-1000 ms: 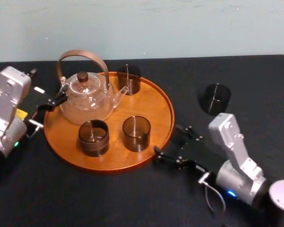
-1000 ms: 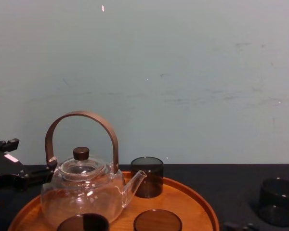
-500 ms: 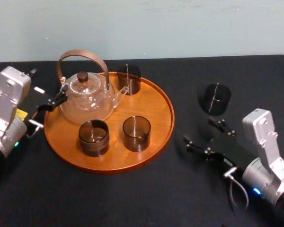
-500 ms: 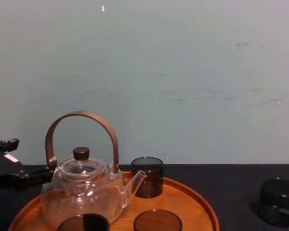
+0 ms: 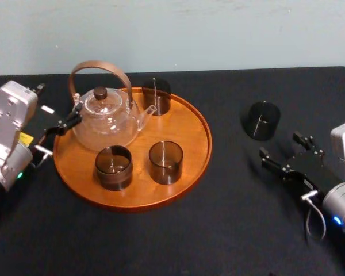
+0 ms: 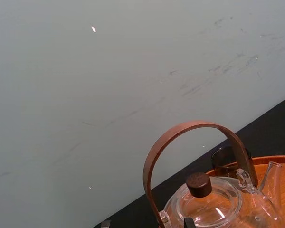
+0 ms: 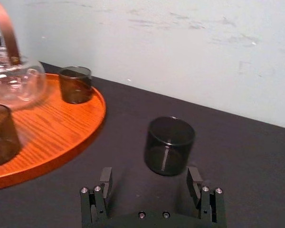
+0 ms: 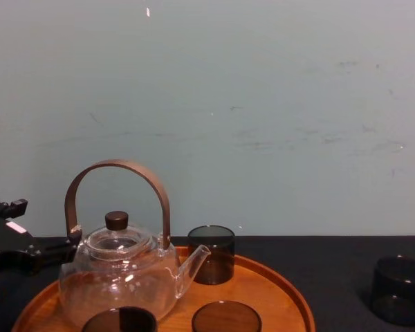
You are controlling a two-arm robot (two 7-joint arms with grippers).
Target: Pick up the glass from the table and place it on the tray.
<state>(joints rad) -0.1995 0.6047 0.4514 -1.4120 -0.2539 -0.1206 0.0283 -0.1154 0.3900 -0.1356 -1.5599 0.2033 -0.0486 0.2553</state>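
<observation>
Glass (image 5: 262,120) to move: 1, dark smoky, upright on the black table (image 5: 161,241), well to the right of the tray (image 5: 184,123), not touching it. Right wrist view has it (image 7: 169,146) standing just ahead of the claw, right of the gap's centre, with bare table around it. Right gripper (image 5: 282,146) sits low over the table just on the near side of that glass, pointing at it. Jaws are spread wide, wider than the glass, holding nothing; both fingers (image 7: 106,179) stand clear of the glass. Tray count: 1, round, orange-brown wood, low rim. On it are 3 more dark glasses: one at the back (image 5: 156,95) by the teapot spout, two at the front side by side (image 5: 114,167) (image 5: 165,161). That makes 4 glasses total, 3 on the tray, 1 off. Teapot (image 5: 105,118): 1, clear glass, brown arched handle, dark lid knob, on the left-rear part of the tray. Left gripper (image 5: 60,129) is parked at the tray's left edge right beside the teapot.
</observation>
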